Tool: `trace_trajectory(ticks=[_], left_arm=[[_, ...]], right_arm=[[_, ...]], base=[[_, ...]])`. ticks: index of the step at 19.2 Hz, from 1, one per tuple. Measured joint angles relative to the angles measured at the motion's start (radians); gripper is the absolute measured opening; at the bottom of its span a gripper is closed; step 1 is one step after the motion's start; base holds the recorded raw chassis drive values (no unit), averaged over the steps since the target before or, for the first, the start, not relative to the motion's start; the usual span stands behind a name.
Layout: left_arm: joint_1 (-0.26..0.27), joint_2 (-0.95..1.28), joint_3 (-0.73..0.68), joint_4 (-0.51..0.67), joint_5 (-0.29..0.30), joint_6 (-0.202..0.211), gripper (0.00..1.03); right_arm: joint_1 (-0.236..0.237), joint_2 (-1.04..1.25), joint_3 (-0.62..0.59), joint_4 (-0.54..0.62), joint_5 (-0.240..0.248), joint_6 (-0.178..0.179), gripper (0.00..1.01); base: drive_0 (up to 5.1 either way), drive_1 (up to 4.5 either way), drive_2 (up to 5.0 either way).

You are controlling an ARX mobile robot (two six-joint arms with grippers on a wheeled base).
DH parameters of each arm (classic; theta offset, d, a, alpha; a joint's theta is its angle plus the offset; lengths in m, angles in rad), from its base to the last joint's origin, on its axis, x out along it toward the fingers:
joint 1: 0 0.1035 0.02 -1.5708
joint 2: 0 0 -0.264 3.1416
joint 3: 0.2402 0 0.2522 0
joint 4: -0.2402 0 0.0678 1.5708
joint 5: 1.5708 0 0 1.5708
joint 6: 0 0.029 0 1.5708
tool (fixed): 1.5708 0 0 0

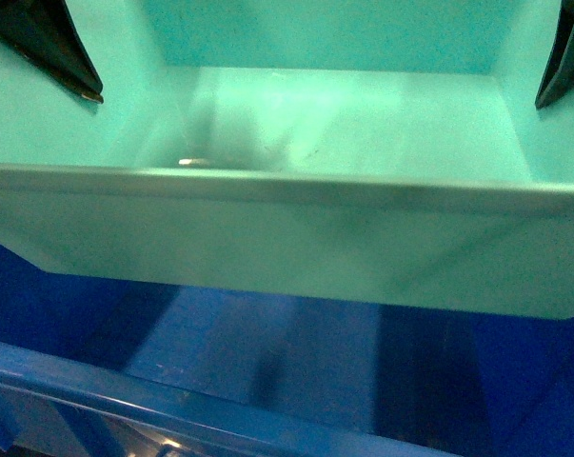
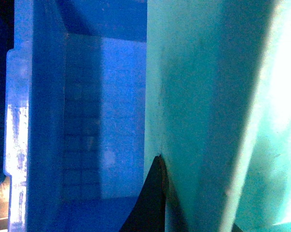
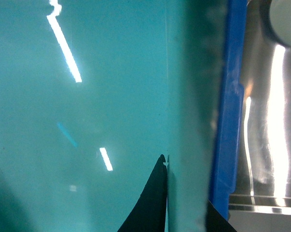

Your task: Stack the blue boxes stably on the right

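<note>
A turquoise tub (image 1: 296, 238) hangs just inside a darker blue crate (image 1: 267, 371), each end wall clamped by left fingers (image 1: 63, 57) and right fingers (image 1: 561, 67).

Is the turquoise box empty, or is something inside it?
Nearly empty. The head view shows the turquoise box with a bare floor, apart from one small shiny spot near the front wall; what that is cannot be told.

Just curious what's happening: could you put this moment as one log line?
turquoise tub: held above dark blue crate | left fingers: on left wall | right fingers: on right wall | not yet nested
</note>
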Motion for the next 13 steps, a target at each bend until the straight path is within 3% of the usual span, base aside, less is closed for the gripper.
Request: trace_trajectory(ticks=[6,10,13], left_arm=[[0.012,0.05,0.034,-0.015,-0.024,0.111,0.02],[0.013,0.058,-0.017,-0.01,-0.025,0.163,0.02],[0.013,0.082,-0.067,-0.011,-0.024,0.178,0.02]], right_arm=[[0.0,0.047,-0.126,0.063,-0.095,0.049,0.02],[0.0,0.086,-0.15,0.099,-0.101,0.04,0.02],[-0.006,0.128,-0.149,0.104,-0.094,0.023,0.02]], base=[[0.0,0.0,0.0],[0.0,0.0,0.0],[0.0,0.0,0.0]])
